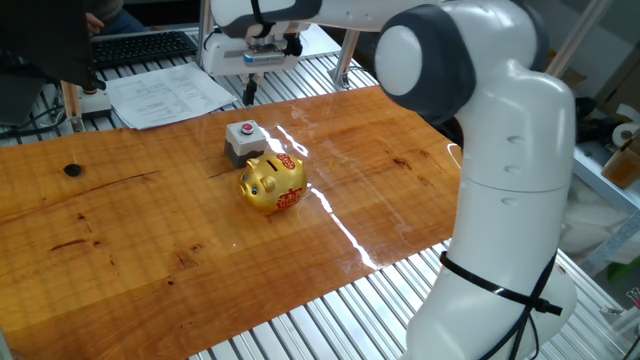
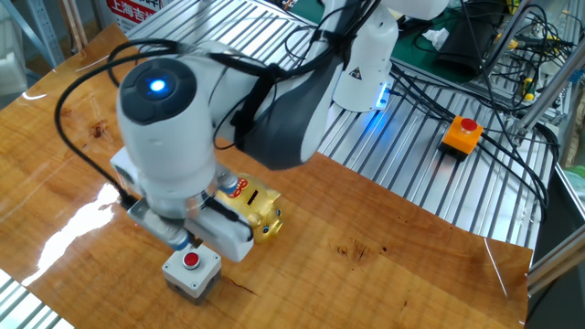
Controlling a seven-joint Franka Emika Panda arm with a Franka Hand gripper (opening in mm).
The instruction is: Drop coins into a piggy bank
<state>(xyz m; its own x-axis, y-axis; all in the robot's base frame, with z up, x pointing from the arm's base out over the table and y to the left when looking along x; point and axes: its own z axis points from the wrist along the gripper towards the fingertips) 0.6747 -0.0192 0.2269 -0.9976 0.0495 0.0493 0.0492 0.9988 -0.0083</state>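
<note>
The gold piggy bank point(image 1: 273, 183) with red markings stands on the wooden table point(image 1: 120, 230). In the other fixed view the piggy bank point(image 2: 258, 206) is partly hidden behind the robot's hand. My gripper point(image 1: 249, 92) hangs above the table, behind and above the grey box, left of and beyond the pig. Its dark fingers look pressed together, and no coin shows between them. In the other fixed view the fingertips just show below the hand point(image 2: 187, 233). A small dark disc point(image 1: 71, 169) lies at the table's far left.
A grey box with a red button point(image 1: 242, 140) stands just behind the pig and also shows in the other fixed view point(image 2: 192, 268). Papers point(image 1: 165, 95) and a keyboard point(image 1: 140, 45) lie beyond the table. An orange stop button point(image 2: 462, 134) and cables sit on the slatted frame.
</note>
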